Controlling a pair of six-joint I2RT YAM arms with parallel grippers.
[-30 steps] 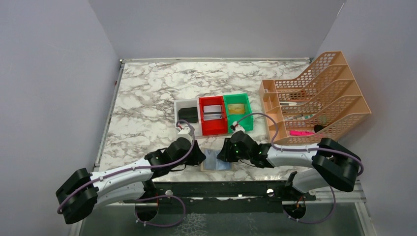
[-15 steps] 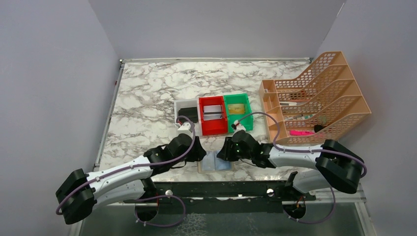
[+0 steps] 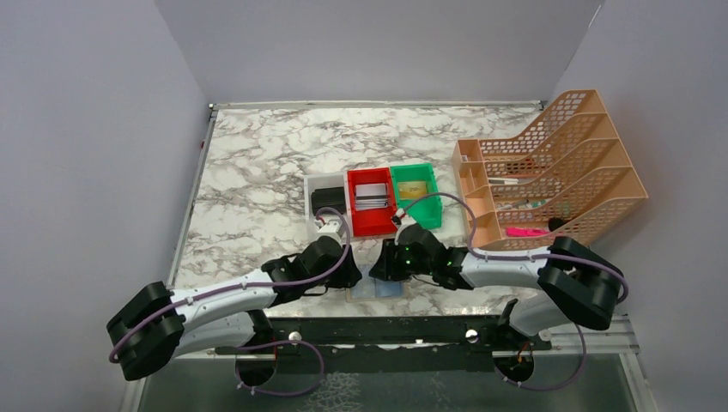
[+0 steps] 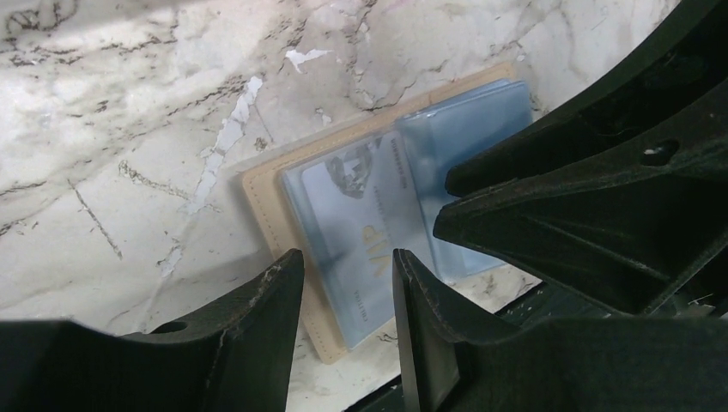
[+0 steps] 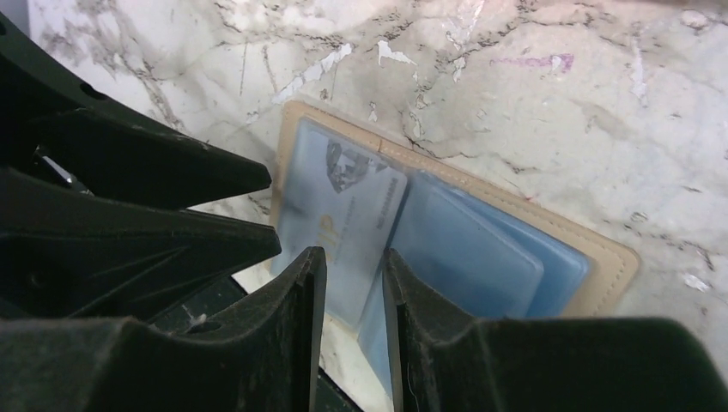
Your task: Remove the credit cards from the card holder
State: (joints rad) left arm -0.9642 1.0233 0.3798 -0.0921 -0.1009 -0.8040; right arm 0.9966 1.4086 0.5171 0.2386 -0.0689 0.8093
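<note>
The tan card holder (image 3: 379,290) lies open flat at the table's front edge, its bluish sleeves up. It also shows in the left wrist view (image 4: 257,193) and the right wrist view (image 5: 611,257). A silvery credit card (image 4: 360,219) marked VIP sits in the left sleeve, and it shows in the right wrist view (image 5: 343,202) too. My left gripper (image 3: 354,273) is open just above the holder's left part, its jaws (image 4: 345,268) straddling the card's near end. My right gripper (image 3: 384,269) is open by a narrow gap (image 5: 354,257) over the sleeve's middle fold. Both are empty.
White (image 3: 324,184), red (image 3: 371,221) and green (image 3: 415,171) bins stand in a row behind the grippers, with a black item (image 3: 328,200) in the white one. A tan mesh file rack (image 3: 558,163) stands at the right. The table's front edge (image 3: 386,302) is just beside the holder.
Both grippers have opened a little wider over the holder. The right gripper has moved left over it, so less of it shows from above. The holder has not moved.
</note>
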